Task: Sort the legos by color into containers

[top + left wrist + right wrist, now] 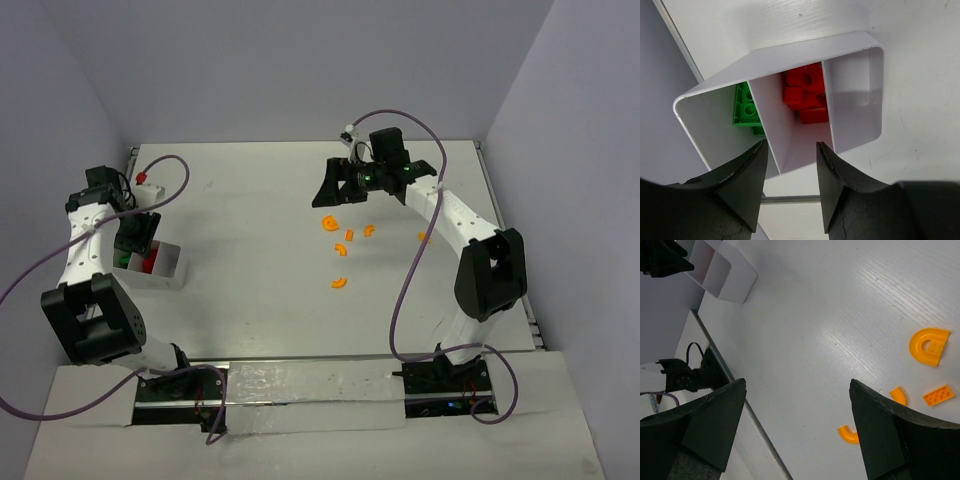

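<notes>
The white three-compartment tray [860, 55] holds green blocks [746, 104] in its left compartment and red blocks [805, 92] in the middle one; the right compartment is bare. My left gripper [791, 150] is open and empty just above the tray's near wall; from above it [136, 238] hangs over the tray [172, 272]. Several orange legos lie mid-table: a half-disc [929, 346], a small block [938, 395] and curved pieces [847, 434]. My right gripper [797, 385] is wide open and empty above the table, just behind the orange group [341, 249].
One orange piece [424, 237] lies apart, under the right forearm. Another [338, 282] lies nearest the front. The tray also shows far off in the right wrist view [722, 267]. Purple cables loop from both arms. Grey walls stand close on the left, back and right.
</notes>
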Available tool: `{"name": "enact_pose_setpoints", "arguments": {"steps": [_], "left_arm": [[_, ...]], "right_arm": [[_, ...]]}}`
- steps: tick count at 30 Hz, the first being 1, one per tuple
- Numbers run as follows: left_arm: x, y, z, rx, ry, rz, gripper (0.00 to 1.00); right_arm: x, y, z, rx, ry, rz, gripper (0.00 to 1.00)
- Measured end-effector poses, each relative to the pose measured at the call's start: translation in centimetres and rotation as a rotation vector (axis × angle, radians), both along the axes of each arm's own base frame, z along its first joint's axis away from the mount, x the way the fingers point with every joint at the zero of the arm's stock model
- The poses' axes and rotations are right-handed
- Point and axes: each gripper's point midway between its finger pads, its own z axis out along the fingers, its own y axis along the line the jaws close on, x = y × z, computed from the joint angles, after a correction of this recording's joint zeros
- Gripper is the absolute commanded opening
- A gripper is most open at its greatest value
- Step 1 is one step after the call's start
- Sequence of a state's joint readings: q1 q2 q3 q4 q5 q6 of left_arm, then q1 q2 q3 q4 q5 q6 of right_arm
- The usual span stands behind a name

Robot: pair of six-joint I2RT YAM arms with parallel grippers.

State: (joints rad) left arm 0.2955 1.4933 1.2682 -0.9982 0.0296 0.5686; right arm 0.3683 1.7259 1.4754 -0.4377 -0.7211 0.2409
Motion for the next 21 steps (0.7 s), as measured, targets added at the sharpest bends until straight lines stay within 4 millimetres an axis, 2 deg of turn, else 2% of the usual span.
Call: {"name": "enact_pose_setpoints", "arguments": {"steps": [7, 13, 15, 17, 18, 21], "left_arm": [[0.5, -0.5, 0.4, -0.032, -0.013, -0.010, 0.52], [3.6, -2.7, 4.9, -0.118, -0.169, -0.053, 0.55], [4.6, -4.4, 6.7, -0.147, -0.238, -0.086, 0.58], [5.2, -7.0, 8.2, -0.169, -0.293, -0.138, 0.58], [5.4, -8.5, 8.7, -0.180, -0.318, -0.168, 0.58], [5.6, -15.0, 9.4, -0.236, -0.385, -0.306, 0.58]], "right_arm": [[0.0, 0.0, 0.0, -0.003, -0.003, 0.005, 0.90], [0.2, -0.5, -0.6, -0.044, -0.037, 0.013, 0.90], [0.3, -1.1, -1.2, -0.083, -0.048, 0.005, 0.90], [0.5, -1.7, -1.9, -0.128, -0.062, -0.005, 0.90], [0.6, -2.2, -2.4, -0.155, -0.069, -0.015, 0.90], [0.7, -3.8, -3.8, -0.230, -0.074, -0.049, 0.89]]}}
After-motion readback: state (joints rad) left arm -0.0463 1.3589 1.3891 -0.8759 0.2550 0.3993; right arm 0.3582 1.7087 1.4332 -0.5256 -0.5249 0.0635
